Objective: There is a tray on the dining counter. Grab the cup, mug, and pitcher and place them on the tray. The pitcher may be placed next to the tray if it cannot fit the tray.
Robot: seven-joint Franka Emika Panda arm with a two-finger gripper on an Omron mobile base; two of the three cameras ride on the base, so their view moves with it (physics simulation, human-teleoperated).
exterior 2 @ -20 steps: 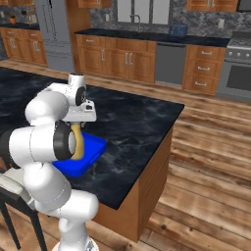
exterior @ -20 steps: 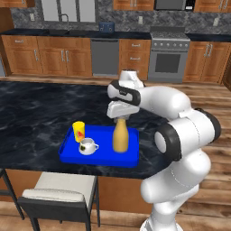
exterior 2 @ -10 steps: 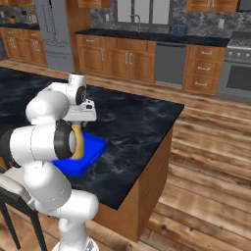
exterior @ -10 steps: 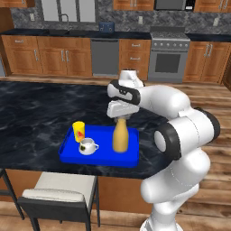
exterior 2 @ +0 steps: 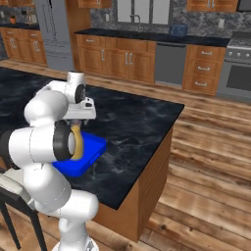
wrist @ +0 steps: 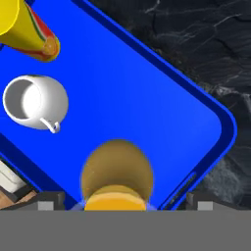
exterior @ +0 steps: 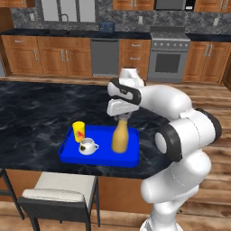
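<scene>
Pitcher (exterior: pixel 120 138): upright on the blue tray (exterior: pixel 103 157), right of centre frame; mug (exterior: pixel 87 145) and cup (exterior: pixel 79 131) at the tray's left end. Tray on the black marble table (exterior: pixel 31 117). Pincer (exterior: pixel 121 116): directly over the pitcher's neck, spread wide, holding nothing. Step: withdraw straight up, clear of the neck. Arm bent forward, wrist pointing down.

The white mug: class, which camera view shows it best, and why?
The hand view: the mug appears large from above on the tray, its handle and inside visible. The left base view shows it small, beside the cup. In the right base view the arm blocks it.
</scene>
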